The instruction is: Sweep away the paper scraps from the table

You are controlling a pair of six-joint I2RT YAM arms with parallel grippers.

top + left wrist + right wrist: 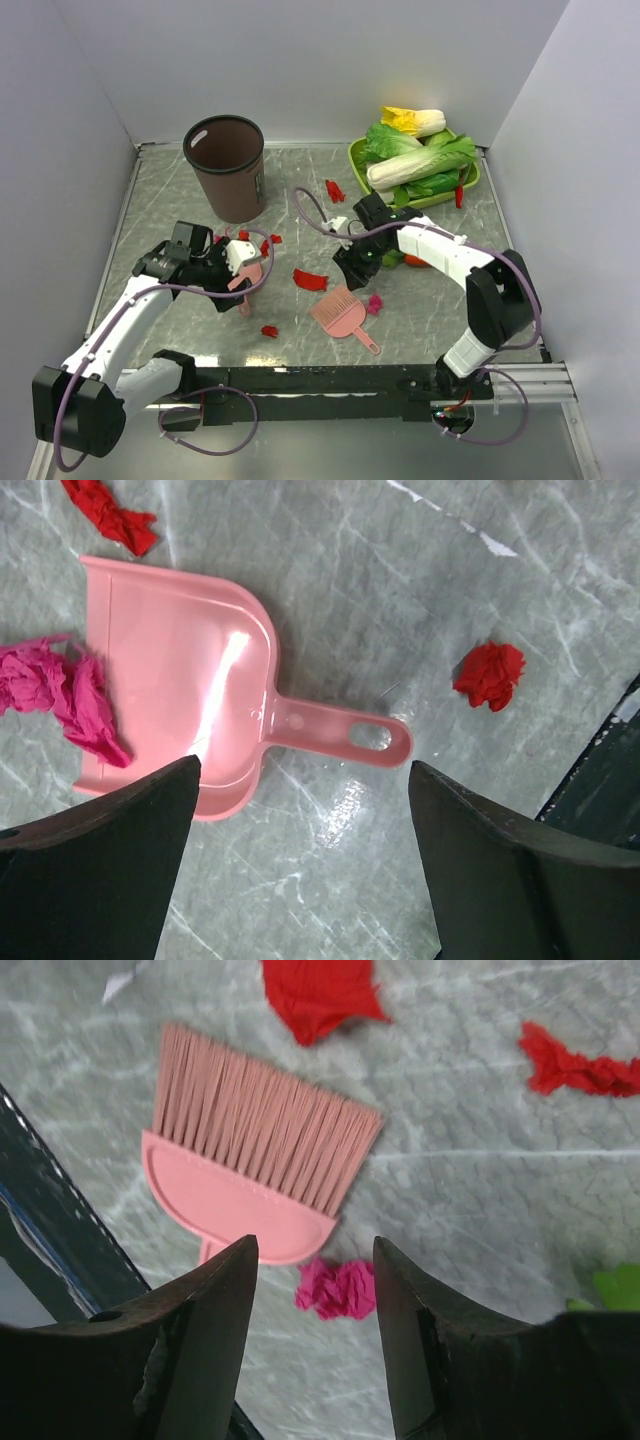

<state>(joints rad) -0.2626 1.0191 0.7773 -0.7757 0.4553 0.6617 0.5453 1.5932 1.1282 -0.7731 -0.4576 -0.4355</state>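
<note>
Near the front edge of the table (420, 320), one red scrap (270, 331) lies alone. A little further in, the pink brush (340, 312) lies flat, with a magenta scrap (375, 304) just beside it. The right gripper (315, 1250) hangs above them, jaws apart and holding nothing. The left gripper (305, 775) stands widely released over the handle of the pink dustpan (180, 680); it seems not to touch it. More red scraps (309, 279) lie scattered toward the brown bin (228, 165) and the green tray (355, 160).
</note>
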